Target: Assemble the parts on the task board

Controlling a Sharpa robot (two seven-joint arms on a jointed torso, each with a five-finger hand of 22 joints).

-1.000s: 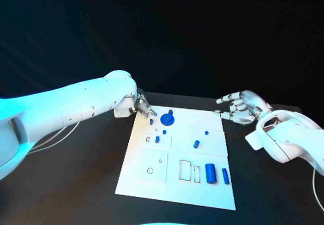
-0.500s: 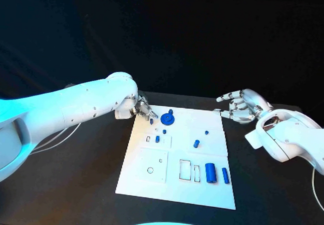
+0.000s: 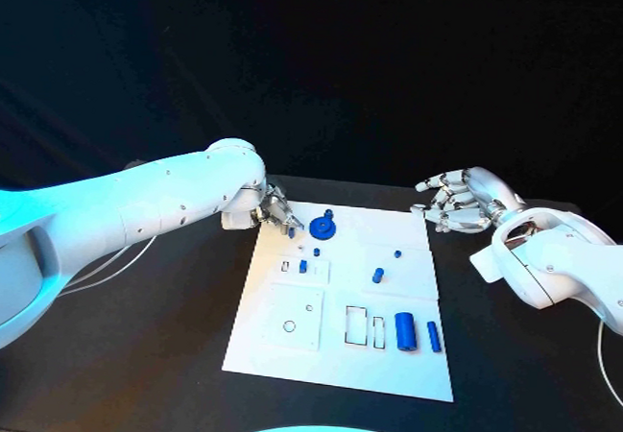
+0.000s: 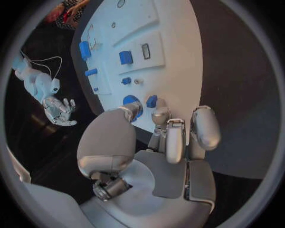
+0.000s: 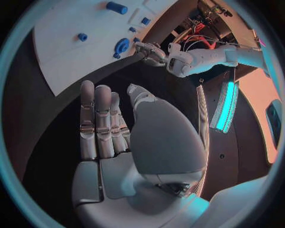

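Left hand hovers at the white board's far left corner, fingers loosely curled, holding nothing, beside the round blue part. Right hand, empty with fingers apart, has drifted slightly farther from the board, over the black counter.

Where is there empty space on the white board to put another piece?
The white task board is bare along its near edge, below the two long blue cylinders. Its far end is crowded: the round blue gear-shaped part and small blue pegs sit beside the left robot hand.
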